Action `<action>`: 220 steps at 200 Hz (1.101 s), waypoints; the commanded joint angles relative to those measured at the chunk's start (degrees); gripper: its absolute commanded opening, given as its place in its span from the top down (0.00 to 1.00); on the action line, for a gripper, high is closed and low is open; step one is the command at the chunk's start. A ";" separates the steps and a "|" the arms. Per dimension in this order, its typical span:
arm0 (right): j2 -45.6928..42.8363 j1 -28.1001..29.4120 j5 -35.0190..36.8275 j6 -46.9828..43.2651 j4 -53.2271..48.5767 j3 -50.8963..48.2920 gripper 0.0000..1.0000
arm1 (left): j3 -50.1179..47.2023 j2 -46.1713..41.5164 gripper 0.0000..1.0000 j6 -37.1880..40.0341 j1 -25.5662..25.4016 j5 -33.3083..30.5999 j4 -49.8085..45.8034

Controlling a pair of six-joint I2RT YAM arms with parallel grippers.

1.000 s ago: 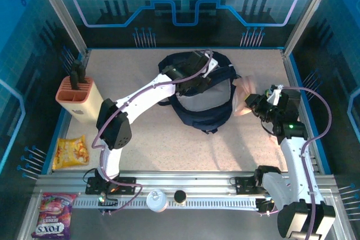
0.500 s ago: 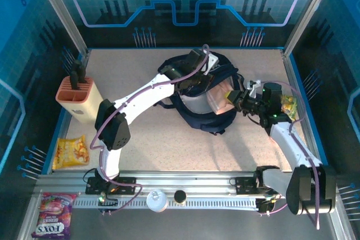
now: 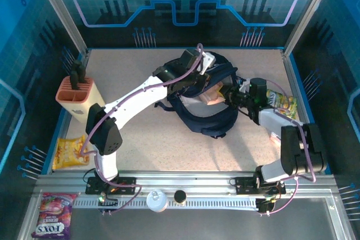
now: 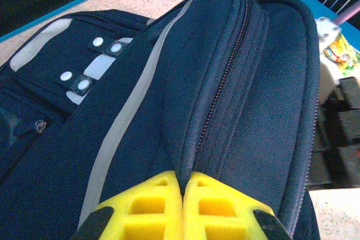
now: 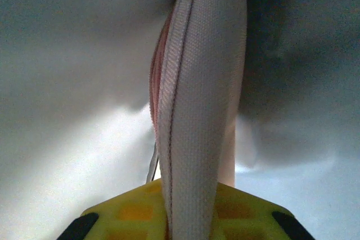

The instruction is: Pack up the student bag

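In the top external view, the student bag lay mid-counter with its mouth just ahead of the right gripper, whose jaws carried a pale pink pouch into the opening. The left gripper held the bag's upper panel raised, right above that pouch. A green-yellow snack packet lay behind the right jaws, its print too small to read. The only legible writing was "FOXS" on a purple packet, far from both jaws by the near rail.

In the left wrist view, the jaws were pressed together on a fold of navy fabric beside the zipper. That thin pinch looked liable to slip, which would drop the panel over the mouth.

In the right wrist view, the jaws pinched the pouch's stitched edge, with grey lining all round them. Pushed further, the soft pouch might crumple against the lining, or shove the bag across the counter.
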 commanded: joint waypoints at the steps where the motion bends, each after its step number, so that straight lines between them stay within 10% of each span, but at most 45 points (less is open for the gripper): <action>1: 4.21 2.40 5.37 2.14 2.97 4.24 0.83 | 0.29 -4.70 1.00 -2.43 -0.28 2.73 6.49; 90: 1.53 3.69 6.17 -0.27 -8.50 4.92 0.33 | 0.65 -3.75 1.00 -1.98 -0.29 2.76 5.80; 220: -20.44 12.72 23.07 -4.10 -35.00 -3.24 0.30 | -0.67 -3.81 1.00 -2.38 -0.33 2.48 6.41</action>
